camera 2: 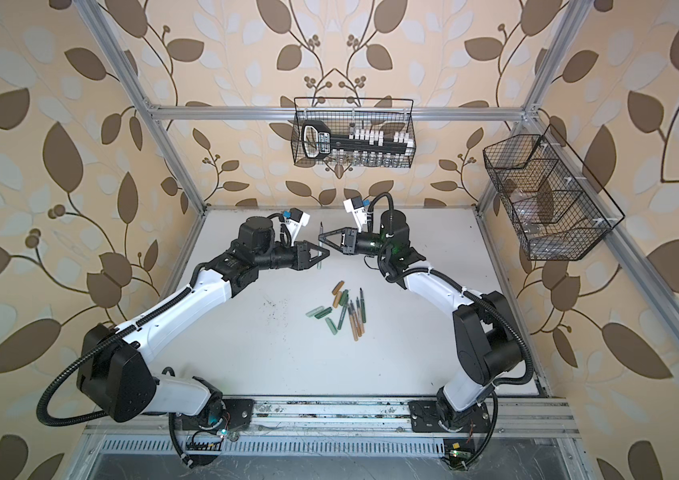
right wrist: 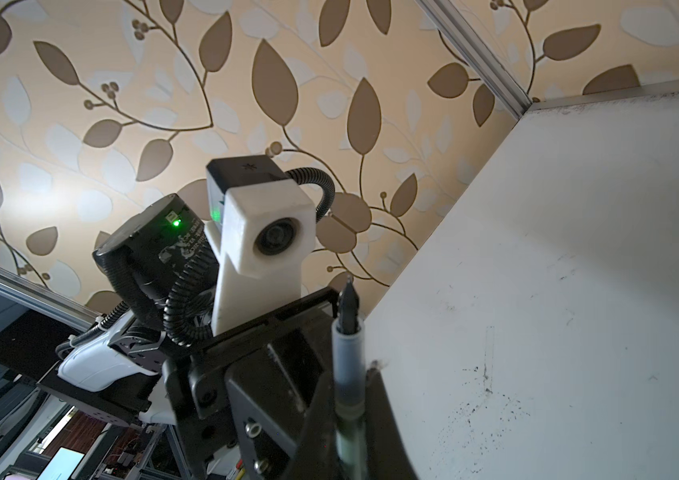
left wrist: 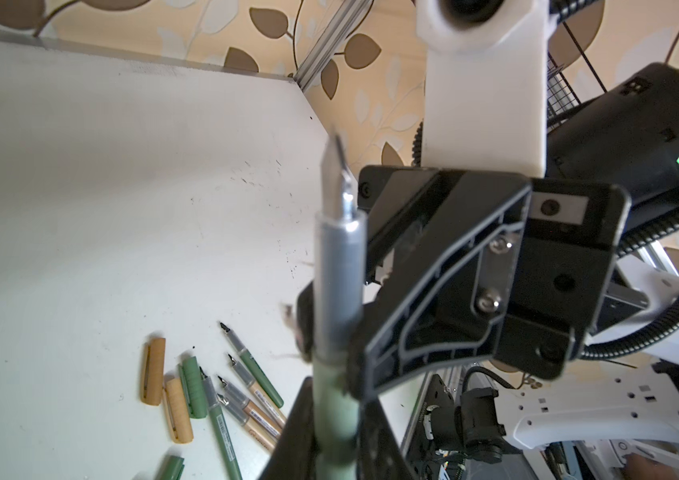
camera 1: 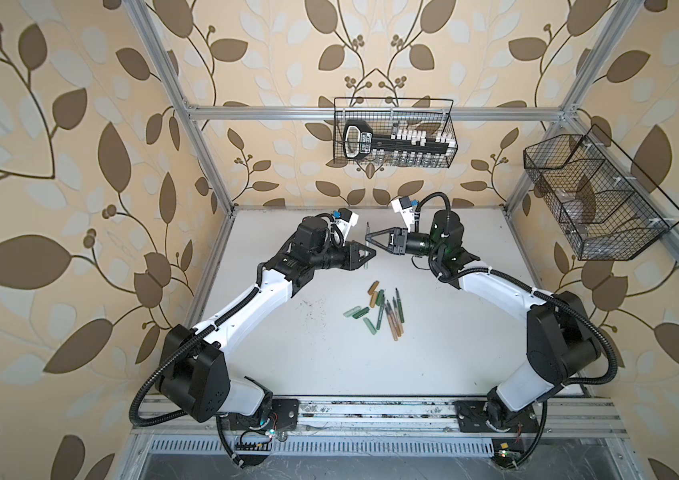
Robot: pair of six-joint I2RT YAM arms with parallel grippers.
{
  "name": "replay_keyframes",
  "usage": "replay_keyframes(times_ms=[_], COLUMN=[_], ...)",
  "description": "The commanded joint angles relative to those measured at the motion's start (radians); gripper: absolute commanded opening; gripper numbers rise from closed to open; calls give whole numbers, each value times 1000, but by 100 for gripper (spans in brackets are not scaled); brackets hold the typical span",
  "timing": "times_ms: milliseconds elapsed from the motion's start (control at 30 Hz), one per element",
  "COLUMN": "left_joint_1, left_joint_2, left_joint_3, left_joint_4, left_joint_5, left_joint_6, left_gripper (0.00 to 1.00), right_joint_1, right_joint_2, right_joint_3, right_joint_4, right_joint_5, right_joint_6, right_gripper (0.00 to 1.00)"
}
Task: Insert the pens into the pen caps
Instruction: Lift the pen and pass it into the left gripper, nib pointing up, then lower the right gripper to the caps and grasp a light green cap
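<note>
1. Print strips are showing on the barrels of the loose pens [left wrist: 254, 368] in the left wrist view, but the text is coming out too small to read.
2. The black tool [camera 1: 364, 141] in the wire basket [camera 1: 339, 120] on the back wall is carrying a pale label. It is blurring out in both top views, so nothing is legible.
3. The held pen [camera 1: 367, 227] is standing upright in the air over the table [camera 1: 287, 353], nib pointing up, between the two arms and nearer the back wall than the pile.
4. The left gripper [camera 1: 371, 252] is clamping the pen's pale green barrel low down, with its fingers pressing in on either side.
5. The right gripper [camera 1: 366, 237] is pinching the same pen just above that grip, about where the grey section is meeting the green barrel, jaws tight on it.
6. The nib and most of the grey section are sticking out above both grips.
7. The loose pens are lying fanned and touching mid-table. The pen caps [camera 1: 373, 287], tan, dark green and mint, are lying just beside them, uncapped.
</note>
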Motion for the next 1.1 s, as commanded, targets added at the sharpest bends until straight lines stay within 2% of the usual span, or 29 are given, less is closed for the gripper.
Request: replay_keyframes(times_ms=[0,133,200,267,367,500,633,733,900,1067], left_joint_1=[-11,-11,-8,24,85,187,293,303,316,323], left_joint_2=[7,4,-1,-19,-59,-137,-202,-233,-291,-388], left_joint_3=[30,24,22,-4,-33,-63,-72,-60,-92,-155], left_joint_4=[-3,-12,-63,-153,-227,-367,-468,-512,-535,-545], left_joint_5=[22,10,-38,-125,-191,-351,-433,-488,-497,-548], left_joint_6=[13,17,22,32,26,26,39,66,52,30], left_gripper=[11,7,0,0,0,0,0,0,0,0], right_joint_1=[6,6,6,5,3,13,56,93,157,252], right_joint_2=[-12,-11,-12,-25,-36,-28,35,106,231,349], right_joint_3=[-32,-36,-36,-37,-35,-15,65,141,272,435], right_joint_4=[-24,-53,-84,-183,-294,-514,-800,-937,-1112,-1287], right_joint_5=[-6,-6,-3,20,51,135,265,331,417,514], right_joint_6=[-28,-43,-59,-119,-181,-303,-478,-558,-723,-957], right_gripper=[7,11,16,34,47,62,67,68,69,68])
